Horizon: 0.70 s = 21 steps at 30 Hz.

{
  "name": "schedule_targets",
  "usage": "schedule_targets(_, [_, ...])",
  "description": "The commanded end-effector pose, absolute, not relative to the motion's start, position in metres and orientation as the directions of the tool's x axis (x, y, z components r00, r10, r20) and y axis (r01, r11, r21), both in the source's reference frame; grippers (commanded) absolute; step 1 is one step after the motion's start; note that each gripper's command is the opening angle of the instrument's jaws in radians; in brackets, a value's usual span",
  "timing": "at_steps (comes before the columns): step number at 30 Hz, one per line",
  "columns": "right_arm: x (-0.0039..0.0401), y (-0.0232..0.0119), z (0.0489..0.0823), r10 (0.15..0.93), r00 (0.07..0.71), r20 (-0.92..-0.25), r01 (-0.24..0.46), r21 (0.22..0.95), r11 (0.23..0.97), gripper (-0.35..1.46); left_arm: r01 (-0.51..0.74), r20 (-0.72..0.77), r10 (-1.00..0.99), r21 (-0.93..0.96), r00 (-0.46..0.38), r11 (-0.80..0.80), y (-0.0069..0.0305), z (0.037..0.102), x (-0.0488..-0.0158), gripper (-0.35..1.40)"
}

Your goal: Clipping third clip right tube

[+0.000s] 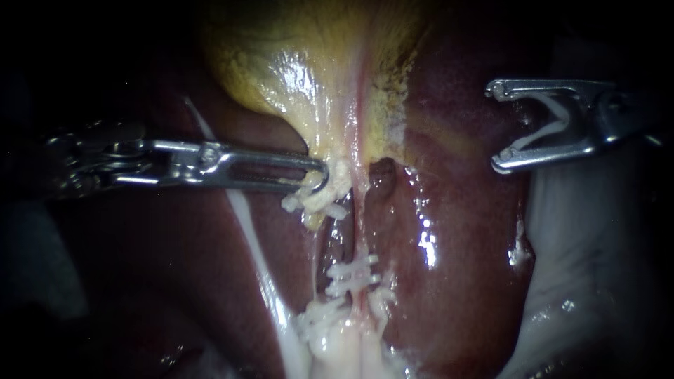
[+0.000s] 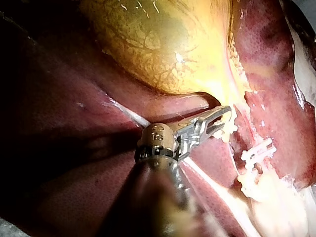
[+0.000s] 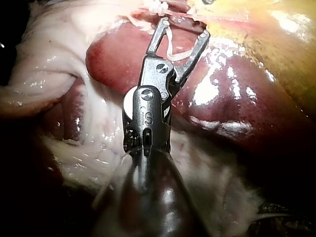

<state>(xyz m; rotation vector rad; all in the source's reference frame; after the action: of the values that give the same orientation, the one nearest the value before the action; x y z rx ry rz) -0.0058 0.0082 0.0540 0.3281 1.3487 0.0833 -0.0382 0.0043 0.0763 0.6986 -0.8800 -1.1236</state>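
My left instrument [image 1: 319, 179] comes in level, its jaws closed on the pale tissue [image 1: 330, 193] at the gallbladder's [image 1: 295, 63] lower end. Just beside them the right tube [image 1: 362, 242] runs downward, with clips [image 1: 351, 274] already across it lower down. Well apart, over the liver [image 1: 463, 210], my right instrument [image 1: 494, 128] has its jaws spread wide, holding a white clip [image 3: 169, 48] between them.

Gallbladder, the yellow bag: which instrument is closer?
Left. The left instrument grips the gallbladder at its lower end; the right instrument, holding a clip, hangs apart over the liver.
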Motion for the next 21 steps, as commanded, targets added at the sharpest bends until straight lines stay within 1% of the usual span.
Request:
schedule_targets(1, [-0.0058,0.0082,0.0540,0.246,0.225,-0.943,0.129,0.280,0.951,0.49,0.459,0.237,-0.955,0.838,0.179,0.294,0.0043,0.0763,-0.0382,-0.35])
schedule_targets(5, [-0.0058,0.0082,0.0540,0.246,0.225,-0.943,0.129,0.279,0.951,0.49,0.456,0.233,-0.955,0.841,0.181,0.291,0.0046,0.0756,-0.0377,-0.35])
schedule_targets(7, [-0.0058,0.0082,0.0540,0.246,0.225,-0.943,0.129,0.279,0.951,0.49,0.453,0.234,-0.957,0.844,0.172,0.287,0.0052,0.0745,-0.0369,-0.35])
schedule_targets(16, [-0.0058,0.0082,0.0540,0.246,0.225,-0.943,0.130,0.279,0.951,0.49,0.477,0.244,-0.964,0.837,0.109,0.266,0.0077,0.0698,-0.0311,-0.35])
schedule_targets(21, [-0.0058,0.0082,0.0540,0.246,0.225,-0.943,0.130,0.279,0.951,0.49,0.481,0.247,-0.963,0.835,0.104,0.266,0.0079,0.0690,-0.0299,-0.35])
